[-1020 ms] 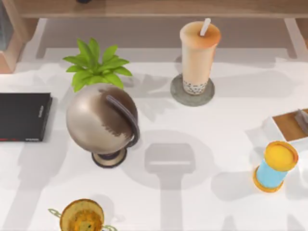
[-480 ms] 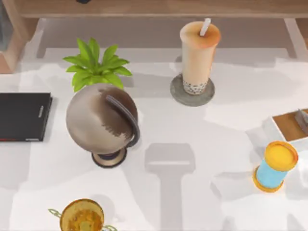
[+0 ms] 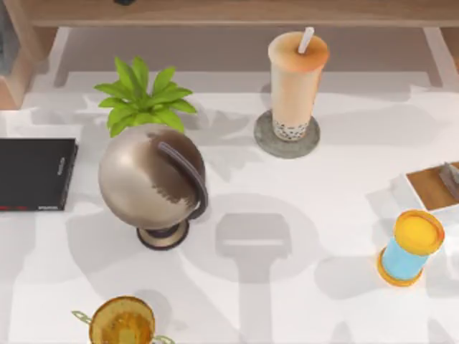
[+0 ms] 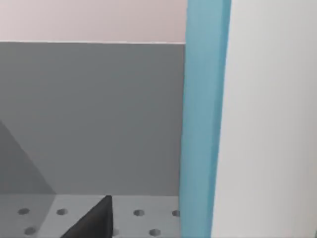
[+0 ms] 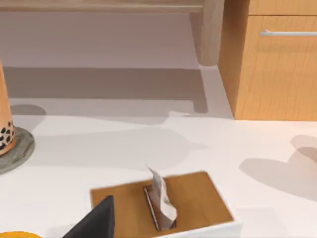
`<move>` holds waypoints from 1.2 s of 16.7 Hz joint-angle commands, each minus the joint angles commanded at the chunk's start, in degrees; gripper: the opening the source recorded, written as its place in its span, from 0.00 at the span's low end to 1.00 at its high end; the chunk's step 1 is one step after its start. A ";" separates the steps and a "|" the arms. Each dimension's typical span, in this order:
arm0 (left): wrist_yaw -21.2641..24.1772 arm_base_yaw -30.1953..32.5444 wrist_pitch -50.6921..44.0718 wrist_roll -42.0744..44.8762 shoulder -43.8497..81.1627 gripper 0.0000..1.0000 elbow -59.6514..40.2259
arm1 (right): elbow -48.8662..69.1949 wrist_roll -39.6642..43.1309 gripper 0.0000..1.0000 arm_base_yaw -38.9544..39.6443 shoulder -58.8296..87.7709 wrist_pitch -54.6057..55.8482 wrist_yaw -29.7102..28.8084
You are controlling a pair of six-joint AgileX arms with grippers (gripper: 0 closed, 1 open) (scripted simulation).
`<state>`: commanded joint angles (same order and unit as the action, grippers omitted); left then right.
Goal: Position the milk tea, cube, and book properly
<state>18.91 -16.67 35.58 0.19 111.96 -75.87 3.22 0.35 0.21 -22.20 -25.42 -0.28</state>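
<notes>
- Nearest the front edge of the white table (image 3: 301, 315), just in front of the globe and slightly to its left, a golden trophy cup (image 3: 122, 322) is standing.
- At the table's left half, the bronze globe (image 3: 150, 179) is sitting upright on its dark round base.
- Well to the right of the globe and a little nearer than it, a short blue cylinder with yellow ends (image 3: 410, 247) is standing tilted.
- Just left of the globe, a thin flat black slab (image 3: 34, 173) is lying on the table, apart from the globe.
- Far to the right of the globe, a white tissue box with a brown top (image 3: 430, 185) is sitting at the table's right edge.
- The right gripper (image 5: 96, 223) is hovering near this tissue box, with one tissue (image 5: 161, 201) poking up; whether the gripper is apart or together, I cannot tell.
- Just behind the globe, a green potted plant (image 3: 140, 97) is spreading its leaves, which are overlapping the globe's top.
- Behind the globe and to its right, the milk tea (image 3: 295, 82) is standing upright on a round grey coaster (image 3: 264, 140), its white straw (image 3: 306, 39) sticking out of the orange lid.
- Beyond the plant, a wooden shelf (image 3: 229, 11) is running along the far side.
- The left gripper (image 4: 94, 223) is showing a dark tip before a grey wall (image 4: 94, 114); its state I cannot tell.
- The light-blue book (image 4: 204, 119) is standing upright close beside the left gripper, white page edges (image 4: 267, 119) alongside its cover; how it is lying from the globe I cannot tell.
</notes>
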 joint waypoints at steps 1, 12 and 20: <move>0.00 0.00 0.00 0.00 0.00 1.00 0.00 | 0.00 0.00 1.00 0.00 0.00 0.00 0.00; -1.04 0.48 -3.03 -0.02 1.86 1.00 -4.93 | 0.00 0.00 1.00 0.00 0.00 0.00 0.00; -1.15 1.23 -2.66 -0.05 5.82 0.92 -8.51 | 0.00 0.00 1.00 0.00 0.00 0.00 0.00</move>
<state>17.76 -15.43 32.91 0.14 117.78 -84.39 3.22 0.35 0.21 -22.20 -25.42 -0.28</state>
